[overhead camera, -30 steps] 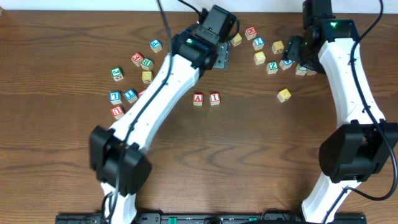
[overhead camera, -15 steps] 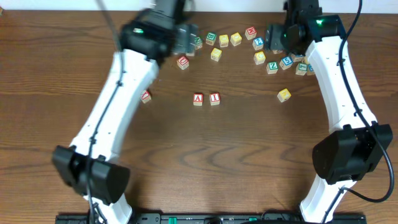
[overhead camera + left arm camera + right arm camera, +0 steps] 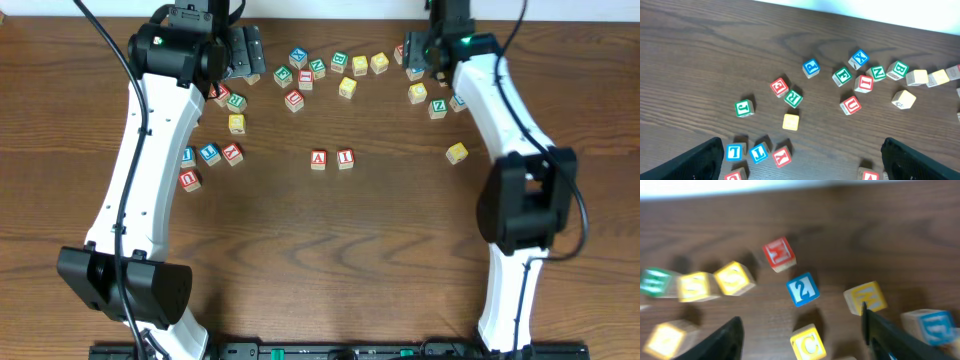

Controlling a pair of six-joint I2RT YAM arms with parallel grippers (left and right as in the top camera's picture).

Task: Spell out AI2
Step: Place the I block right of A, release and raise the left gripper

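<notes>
**K:** Overhead first. What's placed?

**R:** The small wooden cube with a red A [image 3: 318,158] and the small wooden cube with a red I [image 3: 345,158] sit side by side in the middle of the brown wooden counter [image 3: 380,260]. The A is picture-left and both read upright. I judge two of three set, so the digit is the step in hand.

**K:** Claws?

**R:** The left claw [image 3: 243,50] and the right claw [image 3: 415,50] are both at the far edge, well apart from that pair.

**K:** Left wrist?

**R:** Its fingers are spread wide and hold nothing. Only stray lettered cubes [image 3: 850,105] lie on the counter below.

**K:** Right wrist?

**R:** The small wooden cube with a blue 2 [image 3: 802,289] lies on the counter between the dark fingers [image 3: 722,340], untouched. The jaws are apart and grip nothing.

**K:** Heading?

**R:** The digit is face up and reads near upright here. The cube is turned a little askew to the finger line. Being a cube, it has no long axis to favour.

**K:** Next move?

**R:** Probably square the wrist to two opposite faces, descend and close. It's tight: a red-lettered cube [image 3: 779,253] sits just beyond and a yellow C cube [image 3: 807,342] just in front. Then carry it to just picture-right of the I.
</notes>
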